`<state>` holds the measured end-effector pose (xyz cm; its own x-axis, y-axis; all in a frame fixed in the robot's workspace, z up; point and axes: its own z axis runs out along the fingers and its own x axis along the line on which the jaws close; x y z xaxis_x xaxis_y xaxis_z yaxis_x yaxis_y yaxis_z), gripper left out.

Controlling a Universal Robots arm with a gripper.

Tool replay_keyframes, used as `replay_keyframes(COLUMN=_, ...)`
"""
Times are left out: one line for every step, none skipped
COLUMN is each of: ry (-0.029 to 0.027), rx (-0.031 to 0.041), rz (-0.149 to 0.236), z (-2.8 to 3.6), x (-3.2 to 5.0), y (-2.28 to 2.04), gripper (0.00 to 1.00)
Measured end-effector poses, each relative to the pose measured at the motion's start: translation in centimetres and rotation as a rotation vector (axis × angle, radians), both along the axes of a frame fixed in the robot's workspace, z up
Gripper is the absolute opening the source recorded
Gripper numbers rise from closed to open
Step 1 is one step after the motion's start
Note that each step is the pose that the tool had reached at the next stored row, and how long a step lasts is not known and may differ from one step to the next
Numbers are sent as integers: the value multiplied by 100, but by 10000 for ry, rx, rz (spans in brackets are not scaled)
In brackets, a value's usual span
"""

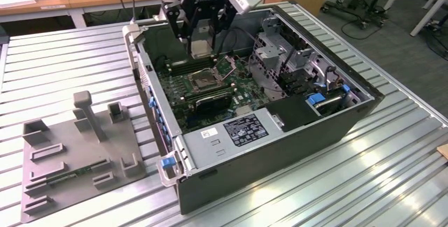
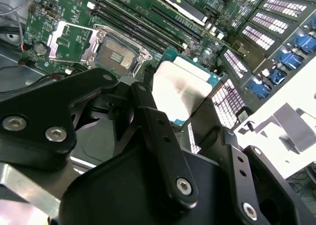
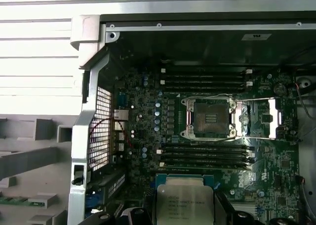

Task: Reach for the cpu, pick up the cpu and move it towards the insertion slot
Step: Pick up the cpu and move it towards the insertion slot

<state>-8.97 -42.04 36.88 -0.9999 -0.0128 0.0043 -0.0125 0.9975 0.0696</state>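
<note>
In the exterior view my gripper (image 1: 201, 53) hangs over the back of the open computer case (image 1: 280, 151), shut on the cpu (image 1: 201, 34), a pale silver square chip. The black fingers (image 2: 148, 104) clamp two opposite sides of the cpu (image 2: 180, 86) in the second wrist view. The insertion slot (image 1: 203, 78) lies on the green motherboard just below and ahead of the chip. Its metal frame is flipped open and its dark centre is bare in both wrist views, the slot (image 3: 210, 117) apart from the cpu (image 3: 184, 205). The slot (image 2: 117, 52) sits beyond the fingers.
Long black memory slots (image 3: 205, 153) run on both sides of the socket. A drive cage (image 1: 287, 54) and power supply (image 1: 242, 131) fill the case's other end. On the exterior view's left a grey fixture (image 1: 77, 148) holds a green circuit strip (image 1: 70, 176).
</note>
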Motion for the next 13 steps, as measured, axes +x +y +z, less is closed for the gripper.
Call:
replay_keyframes(ry=0, rx=0, rz=0, z=-1, x=0, y=8, gripper=54)
replay_keyframes(ry=0, rx=0, rz=0, z=-3, x=0, y=18, gripper=54)
replay_keyframes(ry=1, rx=0, rz=1, z=-4, x=0, y=28, gripper=54)
replay_keyframes(ry=0, rx=1, rz=0, z=-6, x=0, y=37, gripper=54)
replay_keyframes(ry=0, rx=3, rz=1, z=-8, x=0, y=46, gripper=54)
replay_keyframes(ry=0, rx=5, rz=0, z=-11, x=0, y=55, gripper=54)
replay_keyframes(ry=0, rx=6, rz=0, z=-13, x=0, y=64, gripper=54)
replay_keyframes(ry=1, rx=8, rz=0, z=-15, x=0, y=73, gripper=54)
replay_keyframes(ry=0, rx=11, rz=1, z=-17, x=0, y=83, gripper=54)
replay_keyframes(ry=1, rx=14, rz=1, z=-20, x=0, y=92, gripper=54)
replay_keyframes(ry=1, rx=18, rz=0, z=-23, x=0, y=101, gripper=54)
replay_keyframes(ry=1, rx=22, rz=0, z=-26, x=0, y=113, gripper=54)
replay_keyframes(ry=0, rx=26, rz=0, z=-31, x=1, y=123, gripper=54)
